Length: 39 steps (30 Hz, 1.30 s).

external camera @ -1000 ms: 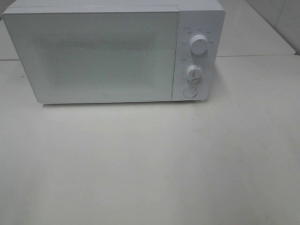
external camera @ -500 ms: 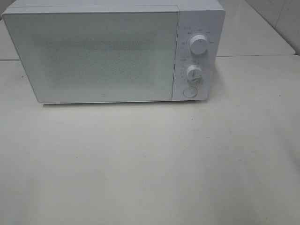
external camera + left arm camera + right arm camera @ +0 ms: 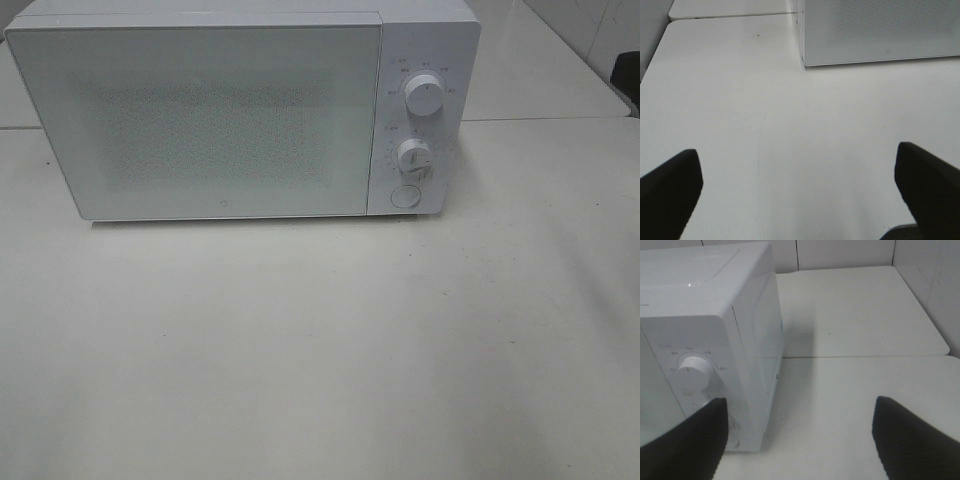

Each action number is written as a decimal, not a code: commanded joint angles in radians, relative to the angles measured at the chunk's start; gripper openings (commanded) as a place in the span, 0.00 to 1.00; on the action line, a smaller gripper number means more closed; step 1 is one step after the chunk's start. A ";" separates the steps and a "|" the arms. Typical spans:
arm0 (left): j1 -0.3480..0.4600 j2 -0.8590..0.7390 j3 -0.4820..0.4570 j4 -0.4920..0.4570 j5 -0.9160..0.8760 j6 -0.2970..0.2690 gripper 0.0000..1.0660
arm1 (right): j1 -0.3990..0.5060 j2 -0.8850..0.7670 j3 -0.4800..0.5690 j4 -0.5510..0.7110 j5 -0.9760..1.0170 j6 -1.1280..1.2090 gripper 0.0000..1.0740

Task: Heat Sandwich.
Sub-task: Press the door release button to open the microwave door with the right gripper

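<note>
Looking at a plain white table (image 3: 320, 350) butted up against a second table (image 3: 540, 70), pale tiled wall (image 3: 840, 252) at the back. Got a white microwave (image 3: 200, 120) parked on it, door shut. Seeing the left fingers (image 3: 670, 185) spread wide over bare tabletop, gripping nothing. Same deal with the right fingers (image 3: 910, 440): spread apart, nothing between, hovering by the microwave's dial side. Can't make out the tiny print around the two knobs (image 3: 424, 97). Can't spot the sandwich in any view, so no telling where it sits.
</note>
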<state>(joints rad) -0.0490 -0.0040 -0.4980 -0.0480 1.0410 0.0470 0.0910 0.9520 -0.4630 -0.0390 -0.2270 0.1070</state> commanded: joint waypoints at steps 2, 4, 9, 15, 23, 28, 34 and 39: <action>0.003 -0.023 0.003 -0.002 -0.003 -0.009 0.95 | -0.006 0.094 0.004 -0.027 -0.167 0.005 0.71; 0.003 -0.023 0.003 -0.002 -0.003 -0.009 0.95 | -0.006 0.110 0.004 -0.027 -0.189 0.005 0.71; 0.003 -0.023 0.003 -0.002 -0.003 -0.009 0.95 | -0.006 0.197 0.059 -0.024 -0.367 -0.001 0.71; 0.003 -0.023 0.003 -0.002 -0.003 -0.009 0.95 | 0.064 0.271 0.158 0.112 -0.547 -0.084 0.71; 0.003 -0.023 0.003 -0.002 -0.003 -0.009 0.95 | 0.236 0.381 0.196 0.320 -0.661 -0.219 0.71; 0.003 -0.023 0.003 -0.002 -0.003 -0.009 0.95 | 0.345 0.452 0.196 0.411 -0.708 -0.257 0.71; 0.003 -0.023 0.003 -0.002 -0.003 -0.009 0.95 | 0.476 0.538 0.195 0.533 -0.767 -0.285 0.71; 0.003 -0.023 0.003 -0.002 -0.003 -0.009 0.95 | 0.587 0.604 0.193 0.653 -0.824 -0.298 0.71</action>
<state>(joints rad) -0.0490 -0.0040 -0.4980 -0.0480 1.0410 0.0470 0.6690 1.5550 -0.2690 0.5930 -1.0280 -0.1790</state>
